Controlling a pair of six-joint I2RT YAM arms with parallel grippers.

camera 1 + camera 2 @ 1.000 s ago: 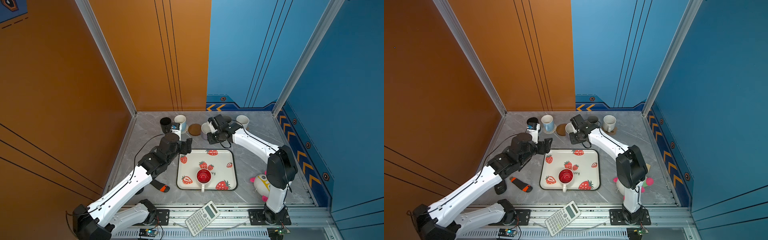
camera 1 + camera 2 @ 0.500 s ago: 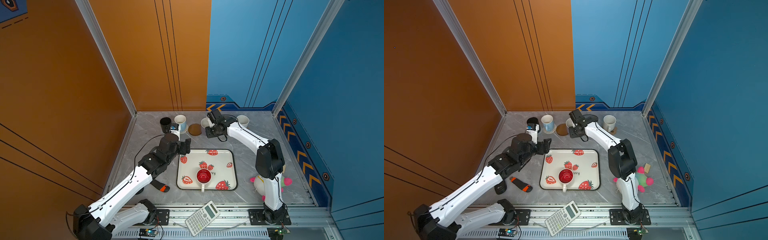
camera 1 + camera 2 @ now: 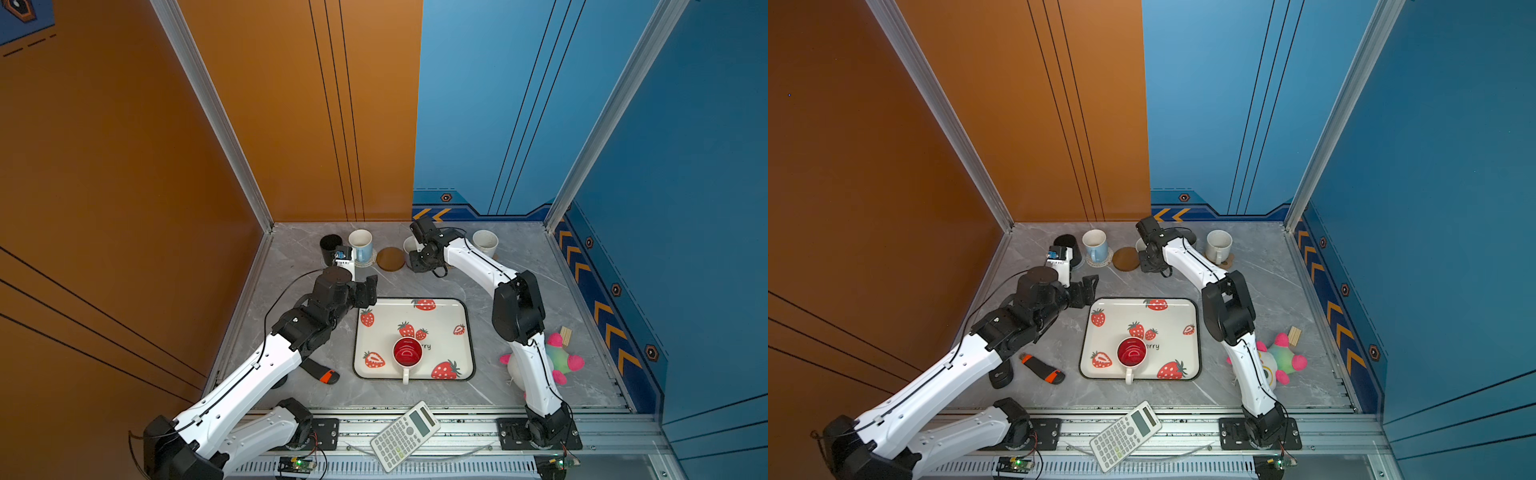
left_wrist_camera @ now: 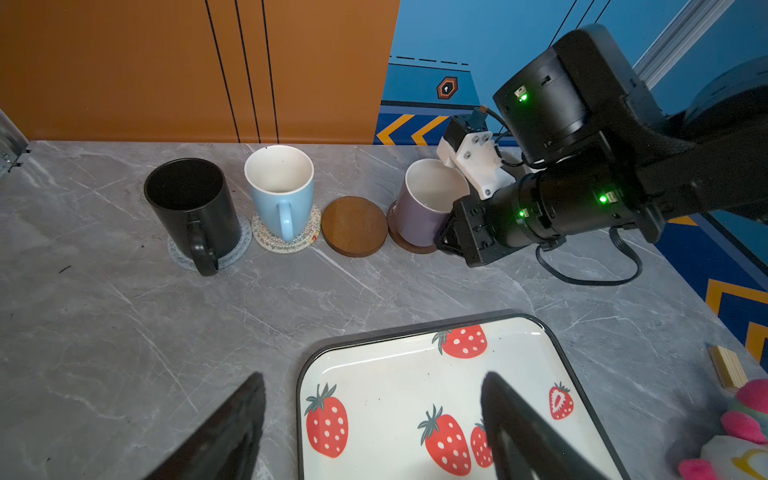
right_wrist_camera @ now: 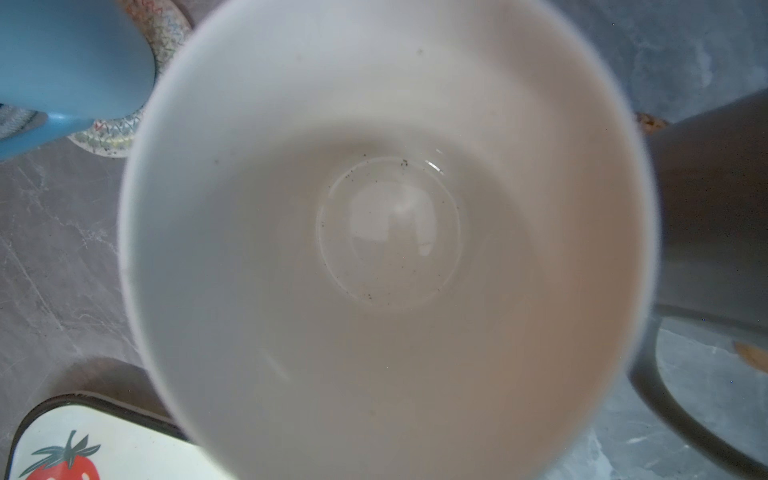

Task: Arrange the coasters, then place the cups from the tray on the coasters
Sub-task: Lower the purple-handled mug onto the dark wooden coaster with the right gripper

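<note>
Right gripper [image 4: 448,236] pinches the lavender mug [image 4: 417,218], seated on a brown coaster [image 4: 412,248] at upper centre. Left gripper [image 4: 374,419] is spread wide. The red-lined mug [image 3: 407,353] waits on the tray [image 3: 459,309], and one wooden coaster [image 4: 354,226] is bare.

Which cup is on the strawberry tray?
The white mug with the red inside: it alone sits on the tray; the others stand farther back.

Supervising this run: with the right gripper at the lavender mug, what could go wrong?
The right gripper is shut on the lavender mug; pulling away before opening could drag or tip it. The bare coaster lies tightly between that mug and the blue mug, so setting the red-inside mug there might knock a neighbour.
</note>
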